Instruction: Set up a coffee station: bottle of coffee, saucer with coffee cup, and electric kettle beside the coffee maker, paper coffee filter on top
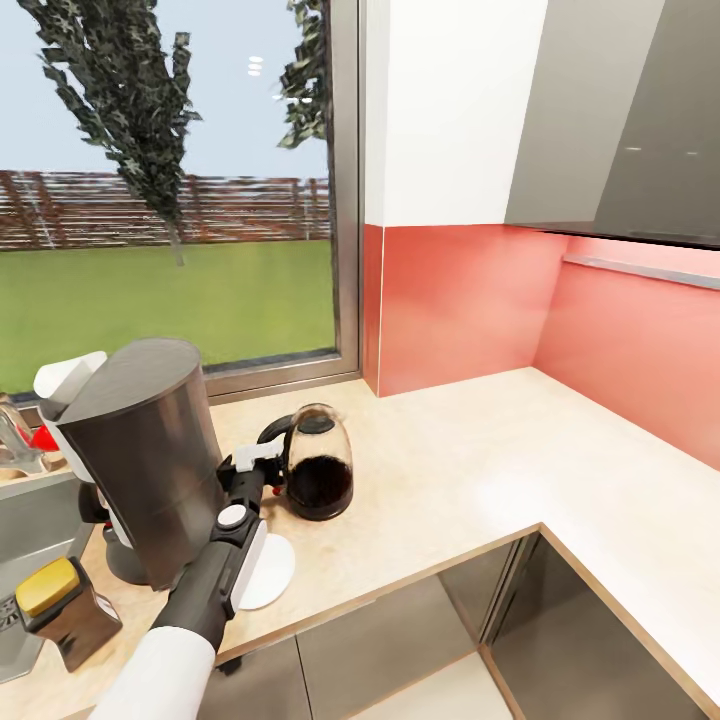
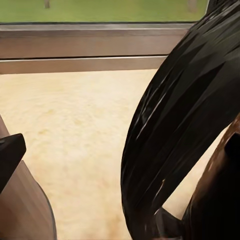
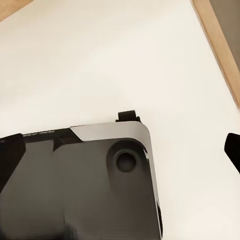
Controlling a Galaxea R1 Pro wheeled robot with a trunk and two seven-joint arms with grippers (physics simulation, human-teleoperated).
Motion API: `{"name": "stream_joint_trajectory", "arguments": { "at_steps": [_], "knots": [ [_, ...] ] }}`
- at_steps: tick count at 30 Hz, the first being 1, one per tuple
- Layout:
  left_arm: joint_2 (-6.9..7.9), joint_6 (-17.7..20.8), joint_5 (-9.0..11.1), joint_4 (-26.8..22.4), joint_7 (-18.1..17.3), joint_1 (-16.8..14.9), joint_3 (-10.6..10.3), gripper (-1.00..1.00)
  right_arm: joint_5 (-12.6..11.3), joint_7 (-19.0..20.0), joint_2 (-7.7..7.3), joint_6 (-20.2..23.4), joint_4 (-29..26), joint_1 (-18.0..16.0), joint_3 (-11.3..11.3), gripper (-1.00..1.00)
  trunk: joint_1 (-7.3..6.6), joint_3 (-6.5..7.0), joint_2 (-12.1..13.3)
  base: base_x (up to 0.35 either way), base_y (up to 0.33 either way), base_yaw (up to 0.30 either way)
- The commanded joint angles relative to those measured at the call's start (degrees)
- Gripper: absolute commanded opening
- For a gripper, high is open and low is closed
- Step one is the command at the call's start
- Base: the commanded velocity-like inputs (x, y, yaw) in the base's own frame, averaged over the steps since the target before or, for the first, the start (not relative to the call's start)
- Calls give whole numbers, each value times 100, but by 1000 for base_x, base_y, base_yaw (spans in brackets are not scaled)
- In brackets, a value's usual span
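I count one coffee maker (image 1: 145, 455), a tall dark grey cylinder at the lower left of the head view, standing on the countertop (image 1: 470, 470). One glass electric kettle, dark in its lower half, sits just right of it, near the centre-left. One white saucer (image 1: 268, 570) lies flat on the counter below the kettle, partly under my arm. One bottle of coffee (image 1: 65, 610) with a yellow cap shows at the bottom left corner, tilted. Something white and red (image 1: 60, 390) peeks out behind the coffee maker; I cannot tell what it is.

One arm is in the head view, the left arm (image 1: 215, 570), rising from the bottom edge and reaching up between coffee maker and kettle. The left gripper (image 1: 268, 468) is at the kettle's black handle (image 2: 170, 135), which looms large in the left wrist view; I cannot tell whether the fingers clamp it.

In the right wrist view a dark fingertip (image 3: 11, 155) sits at each side edge, spread wide, above a pale floor and a dark, silver-edged part of the robot (image 3: 100, 185).
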Motion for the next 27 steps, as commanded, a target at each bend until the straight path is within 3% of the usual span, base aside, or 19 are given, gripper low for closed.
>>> {"name": "stream_joint_trajectory", "arguments": {
  "at_steps": [1, 14, 27],
  "knots": [
    [-5, 36, -21, -8, 2, -3, 5, 100, 50, 15, -2, -20, 6, -5, -50, 100, 4, -13, -12, -22, 0, 0],
    [-14, 36, -23, -1, 5, -3, 4, 100, 51, 15, -2, -20, 6, -5, -50, 100, 4, -13, -12, -258, -54, 0],
    [-14, 36, -16, 26, -1, -3, -2, 100, 49, 15, -2, -19, 7, -4, -50, 100, 4, -13, -12, -84, -47, 0]
  ]
}}
